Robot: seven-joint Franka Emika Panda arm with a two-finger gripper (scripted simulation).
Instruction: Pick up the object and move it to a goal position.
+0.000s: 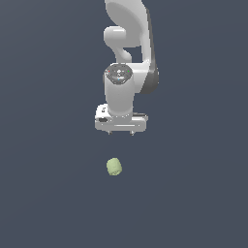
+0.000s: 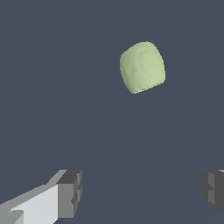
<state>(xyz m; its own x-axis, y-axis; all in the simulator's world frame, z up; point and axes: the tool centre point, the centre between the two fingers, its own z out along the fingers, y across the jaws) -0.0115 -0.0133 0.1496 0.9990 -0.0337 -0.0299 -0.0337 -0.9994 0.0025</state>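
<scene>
The object [image 1: 114, 166] is a small pale yellow-green rounded lump lying on the dark grey floor, nearer the camera than the arm in the exterior view. In the wrist view the object [image 2: 142, 67] shows whole and free, apart from the fingers. My gripper [image 1: 120, 132] hangs from the white arm, above and behind the object, not touching it. In the wrist view my gripper [image 2: 142, 192] is open and empty, its two grey fingertips [image 2: 70, 192] set wide apart.
A flat dark grey floor [image 1: 48, 193] fills both views. The white arm [image 1: 126, 58] rises toward the top of the exterior view. No other objects show.
</scene>
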